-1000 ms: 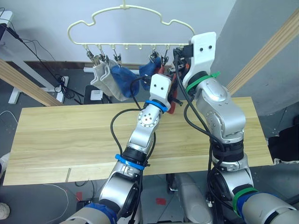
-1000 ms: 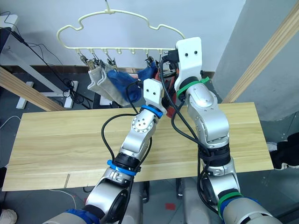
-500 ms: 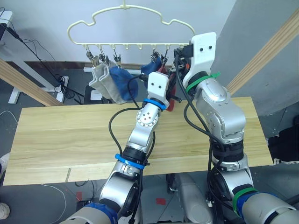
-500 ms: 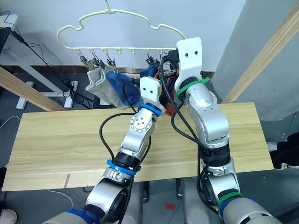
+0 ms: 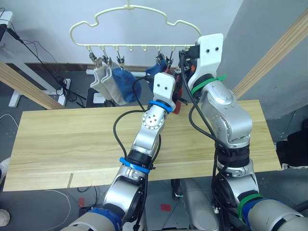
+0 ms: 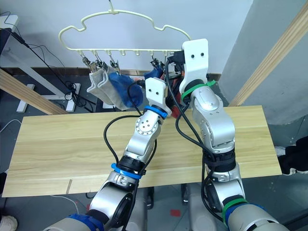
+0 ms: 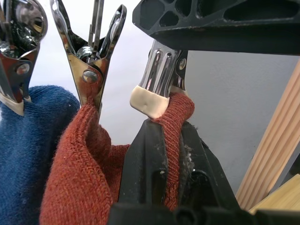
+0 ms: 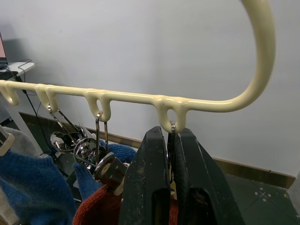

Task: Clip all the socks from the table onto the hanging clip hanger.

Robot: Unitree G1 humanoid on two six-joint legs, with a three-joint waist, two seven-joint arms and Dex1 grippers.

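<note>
Yellow hanger (image 5: 130, 26) hangs above the table's (image 5: 62, 139) far edge. On its bar, from robot's left end: two grey socks (image 5: 103, 82), then a blue sock (image 5: 124, 84); nearer the right end another blue sock (image 7: 23, 154) and a rust-red sock (image 7: 70, 178), each held by its own metal clip.

L gripper (image 7: 166, 154) is raised to the bar's right end, fingers closed on the cuff of a second rust-red sock (image 7: 174, 140), which sits in the mouth of the last clip (image 7: 157, 77).

R gripper (image 8: 169, 154) is just above that, at the last loop of the bar, fingers squeezed nearly together around that clip's upper part. Can't tell if the clip has bitten the cuff.

No socks left on tabletop.
</note>
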